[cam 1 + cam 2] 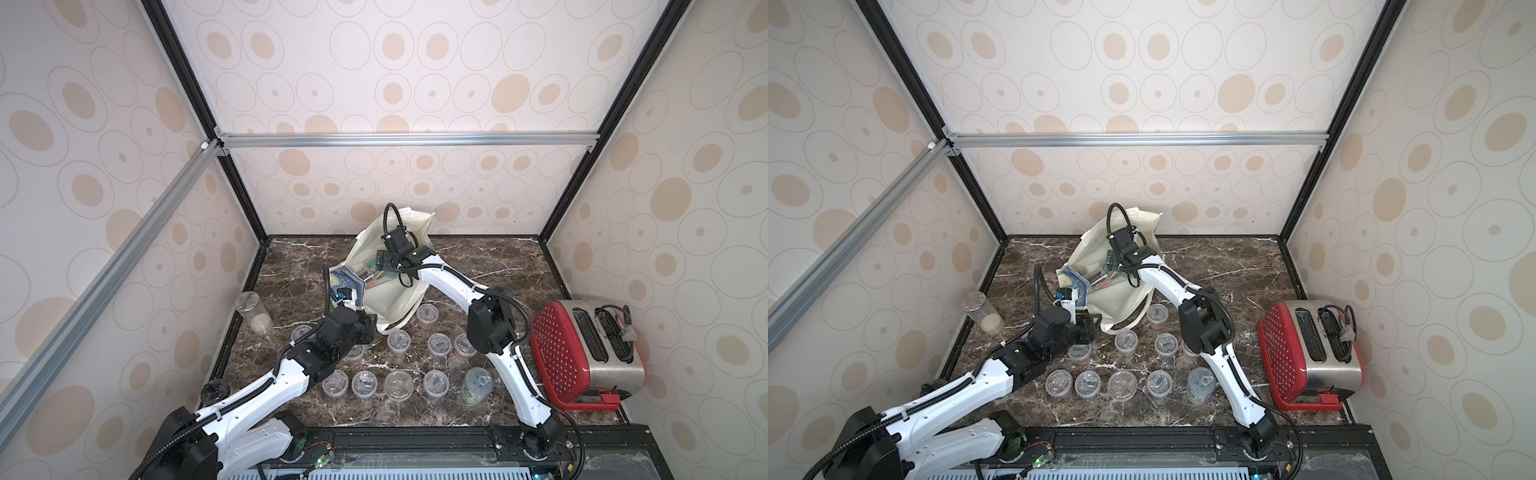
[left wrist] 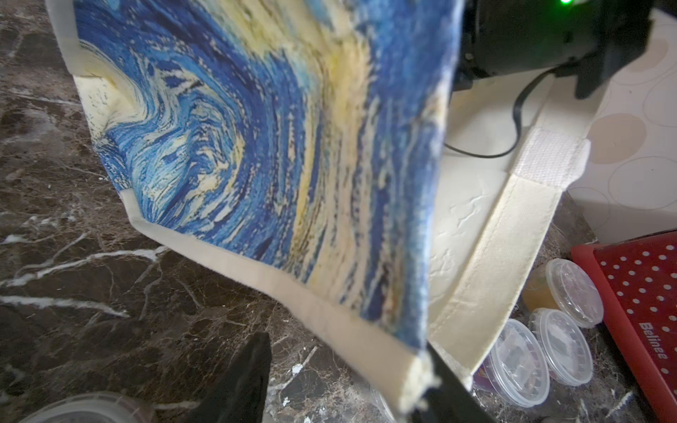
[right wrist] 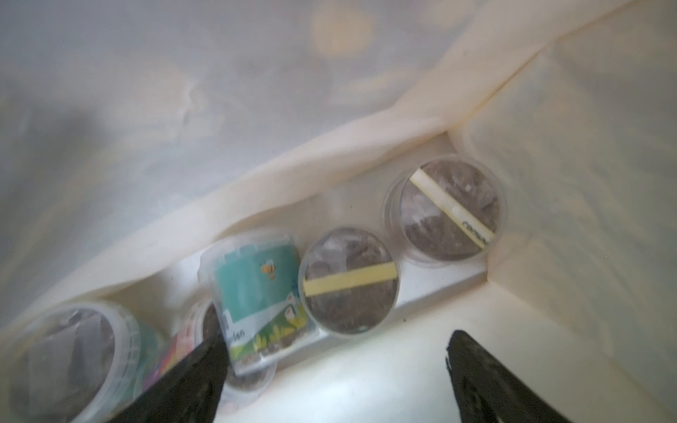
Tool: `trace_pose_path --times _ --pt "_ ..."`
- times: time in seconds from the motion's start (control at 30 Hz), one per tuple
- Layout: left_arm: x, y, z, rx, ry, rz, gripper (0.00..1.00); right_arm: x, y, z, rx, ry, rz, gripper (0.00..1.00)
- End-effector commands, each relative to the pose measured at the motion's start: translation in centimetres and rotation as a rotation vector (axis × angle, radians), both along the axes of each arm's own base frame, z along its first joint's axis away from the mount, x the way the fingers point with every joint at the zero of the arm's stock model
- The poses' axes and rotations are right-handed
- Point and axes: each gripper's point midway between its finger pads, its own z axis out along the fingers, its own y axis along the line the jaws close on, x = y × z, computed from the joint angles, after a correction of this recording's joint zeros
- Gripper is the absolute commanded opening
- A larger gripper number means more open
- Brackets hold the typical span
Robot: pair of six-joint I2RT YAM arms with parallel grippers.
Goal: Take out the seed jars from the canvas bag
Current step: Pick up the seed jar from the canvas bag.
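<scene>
- right gripper [image 3: 335, 338] is inside the canvas bag [image 3: 366, 91], jaws wide apart, nothing between them; in a top view it sits down in the bag mouth [image 1: 377, 262]
- seed jars [image 3: 350, 282] lie in the bag, lined up along the bottom fold
- teal-label jar [image 3: 256, 289] is on its side, just beside one right finger [image 3: 198, 377], not gripped
- yellow-strip jar [image 3: 350, 282] touches the teal-label jar, round face toward the camera
- corner jar [image 3: 447, 208] sits in the bag's corner, apart from the other two
- two more jars are partly hidden behind that finger, blurred
- left gripper [image 2: 344, 344] has jaws apart; the bag's cream rim [image 2: 366, 351] is between them, against one finger, with the other finger [image 2: 249, 370] clear of it
- canvas bag [image 1: 395, 299] is on the surface [image 1: 291, 270] toward the back, mouth toward the arms; blue-yellow print side [image 2: 219, 128] is raised at the left gripper
- loose jars [image 1: 398, 384] stand upright on the surface in front of the bag: a front row of five, with more nearer the bag
- tall cylinder [image 1: 253, 318] with beige grains stands at the surface's left edge, well apart from the bag
- red toaster [image 1: 582, 357] is at the right edge
</scene>
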Motion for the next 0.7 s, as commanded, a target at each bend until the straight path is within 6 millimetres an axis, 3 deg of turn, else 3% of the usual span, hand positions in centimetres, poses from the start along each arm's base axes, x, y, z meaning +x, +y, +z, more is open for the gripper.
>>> trace_pose_path --times 0.0,0.3,0.67 --pt "0.0 -0.2 -0.3 -0.014 0.019 0.005 0.59 0.9 -1.4 -1.3 -0.064 -0.005 -0.089 0.95" --pt "0.2 -0.3 0.1 -0.017 0.014 0.004 0.58 1.4 -1.9 -3.7 -0.001 0.042 -0.18 0.84" --pt "0.2 -0.4 0.0 -0.017 0.017 0.001 0.58 2.7 -1.6 -5.2 0.099 0.069 -0.173 0.84"
